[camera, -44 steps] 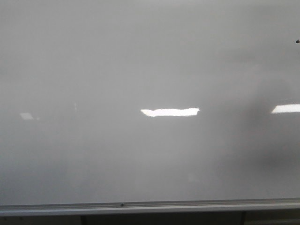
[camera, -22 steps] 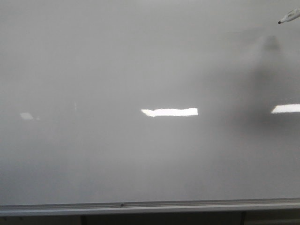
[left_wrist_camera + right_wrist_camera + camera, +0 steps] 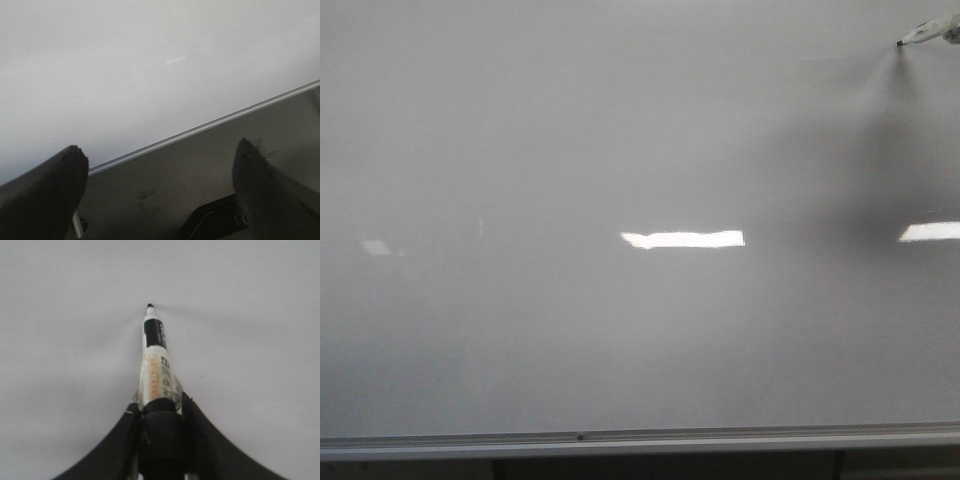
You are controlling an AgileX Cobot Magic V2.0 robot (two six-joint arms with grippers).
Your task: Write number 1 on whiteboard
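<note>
The whiteboard (image 3: 620,130) is a large glossy pale grey board that fills the front view, with a silver bottom rail (image 3: 620,438). No number 1 stroke shows on it. My right gripper (image 3: 159,405) is shut on a white and black marker (image 3: 156,365). The marker's black tip (image 3: 901,43) shows at the board's upper right, at or very near the surface, with its shadow just below. The gripper itself is out of the front view. My left gripper (image 3: 160,155) is open and empty, low by the board's rail (image 3: 200,129).
Bright white horizontal light reflections lie on the board at the middle (image 3: 682,239) and the right edge (image 3: 930,232). A dark grey floor and a black base part (image 3: 215,222) lie below the rail in the left wrist view.
The marker tip has come further in from the upper right edge, moving left and up towards the board. Its shadow has closed up to the tip.
</note>
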